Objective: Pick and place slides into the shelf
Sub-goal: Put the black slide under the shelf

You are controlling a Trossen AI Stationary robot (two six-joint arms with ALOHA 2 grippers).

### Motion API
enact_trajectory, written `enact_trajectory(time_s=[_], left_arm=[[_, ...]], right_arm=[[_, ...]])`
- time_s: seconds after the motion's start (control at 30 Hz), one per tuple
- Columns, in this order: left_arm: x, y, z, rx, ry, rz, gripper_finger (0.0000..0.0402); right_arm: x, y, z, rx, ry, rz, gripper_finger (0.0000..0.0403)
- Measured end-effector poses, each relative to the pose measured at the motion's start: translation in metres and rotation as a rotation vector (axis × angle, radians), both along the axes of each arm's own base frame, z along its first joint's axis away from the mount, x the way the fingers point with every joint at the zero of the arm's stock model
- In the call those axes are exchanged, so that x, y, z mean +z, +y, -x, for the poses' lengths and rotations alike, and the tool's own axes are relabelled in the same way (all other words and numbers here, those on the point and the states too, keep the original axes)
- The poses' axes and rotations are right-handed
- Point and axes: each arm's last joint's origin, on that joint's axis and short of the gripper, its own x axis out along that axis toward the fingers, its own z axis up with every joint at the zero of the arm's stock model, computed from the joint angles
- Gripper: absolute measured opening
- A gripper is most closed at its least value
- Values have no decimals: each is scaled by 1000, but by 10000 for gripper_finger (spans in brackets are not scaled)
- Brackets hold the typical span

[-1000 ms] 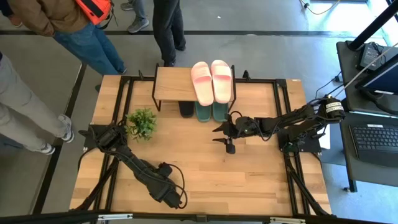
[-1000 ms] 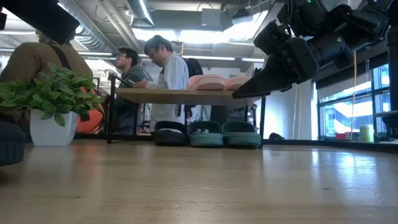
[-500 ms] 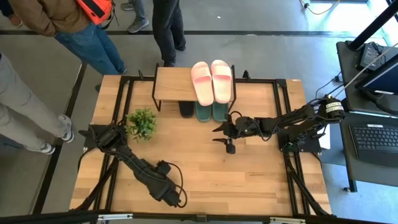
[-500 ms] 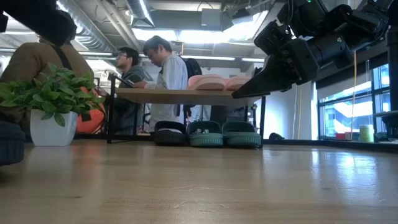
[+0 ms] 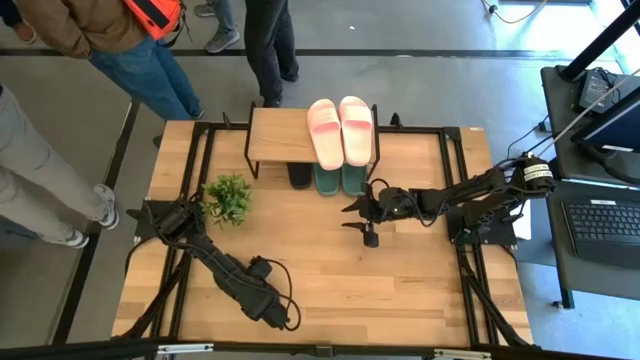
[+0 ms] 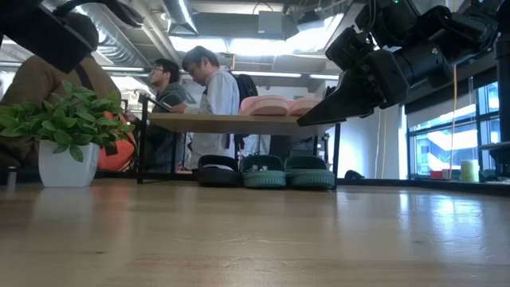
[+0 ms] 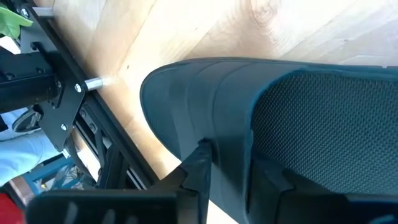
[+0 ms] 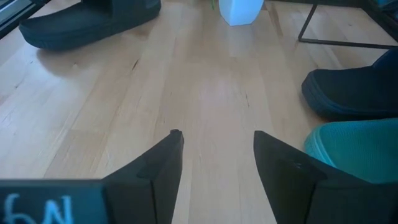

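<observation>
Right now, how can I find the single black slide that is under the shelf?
Find the small shelf at the table's far edge, with the pink slides on top. Under it three heels stick out toward the table's middle. The black slide is the leftmost one, beside two green slides.

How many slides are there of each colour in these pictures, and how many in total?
Pink slides: 2
Green slides: 2
Black slides: 2
Total: 6
</observation>
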Motion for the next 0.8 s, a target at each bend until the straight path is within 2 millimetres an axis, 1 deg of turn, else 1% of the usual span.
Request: enact_trajectory(time_s=[0.37, 0.6, 0.7, 0.8], left_arm=[[0, 0, 1, -3, 9, -3, 8], [0, 0, 1, -70, 28, 27, 6], [6, 0, -1, -101, 32, 21, 5], [13, -1, -5, -166, -15, 15, 5]], right_arm=[[0, 0, 0, 0, 0, 0, 197], [0, 0, 0, 0, 0, 0, 197], [0, 0, 0, 0, 0, 0, 197], [0, 0, 0, 0, 0, 0, 197]])
